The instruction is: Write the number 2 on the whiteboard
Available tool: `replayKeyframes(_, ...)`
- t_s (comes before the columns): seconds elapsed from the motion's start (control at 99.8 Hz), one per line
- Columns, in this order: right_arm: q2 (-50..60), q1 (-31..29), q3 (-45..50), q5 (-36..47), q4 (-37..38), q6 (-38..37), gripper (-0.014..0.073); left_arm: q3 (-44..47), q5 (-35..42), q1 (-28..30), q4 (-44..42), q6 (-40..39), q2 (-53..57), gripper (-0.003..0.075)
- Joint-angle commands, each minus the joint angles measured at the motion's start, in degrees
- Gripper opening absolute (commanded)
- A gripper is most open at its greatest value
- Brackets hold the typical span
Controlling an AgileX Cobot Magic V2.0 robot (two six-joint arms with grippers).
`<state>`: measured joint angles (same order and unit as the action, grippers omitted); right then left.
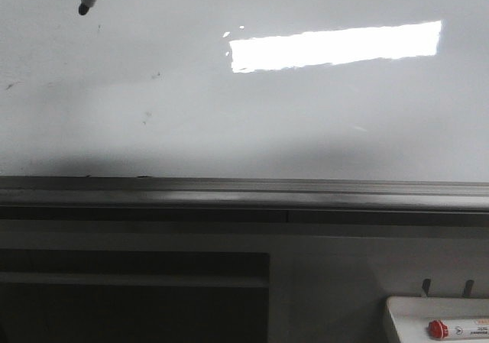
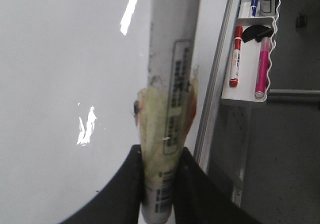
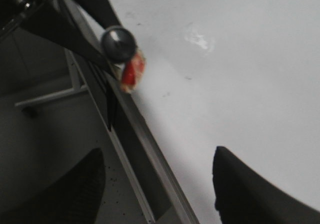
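Note:
The whiteboard [image 1: 306,129] fills the upper half of the front view, glossy pale grey with a bright rectangular glare. No number 2 shows on it, only small specks. My left gripper [image 2: 159,156] is shut on a white marker [image 2: 172,59] wrapped in yellowish tape. The marker's black tip [image 1: 83,8] shows at the board's far left part; I cannot tell whether it touches. My right gripper [image 3: 159,154] is open and empty over the board's rim, with the board [image 3: 250,59] under one finger. The marker's rear end [image 3: 119,43] shows in the right wrist view.
The board's grey metal rim [image 1: 244,194] runs along its near edge. A small white tray [image 1: 439,312] at the near right holds a red-capped marker [image 1: 454,329]. In the left wrist view the tray [image 2: 245,97] holds a red marker [image 2: 235,57] and a pink one [image 2: 261,67].

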<state>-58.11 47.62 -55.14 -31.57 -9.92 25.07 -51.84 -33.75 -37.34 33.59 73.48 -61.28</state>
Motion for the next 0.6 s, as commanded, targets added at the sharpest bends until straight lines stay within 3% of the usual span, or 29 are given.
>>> replayKeyframes(0.0, -4.35, 2.76, -4.72, 5.39, 1.14, 1.80, 0.0419, -2.04, 1.94, -0.58, 0.64, 1.14, 1.67, -0.0020)
replayKeyframes(0.311, -9.28, 4.01, -7.57, 14.53, 0.69, 1.80, 0.0419, -2.04, -0.57, -0.58, 0.62, 1.14, 4.15, -0.0020)
replayKeyframes(0.451, -9.51, 4.01, -7.57, 16.78, -2.85, 1.80, 0.0419, -2.04, -0.57, -0.58, 0.62, 1.14, 4.15, -0.0020)
replayKeyframes(0.591, -10.61, 4.09, -7.57, 17.18, -5.54, 1.80, 0.0346, -2.04, -0.57, -0.58, 0.62, 1.14, 4.15, -0.0020)
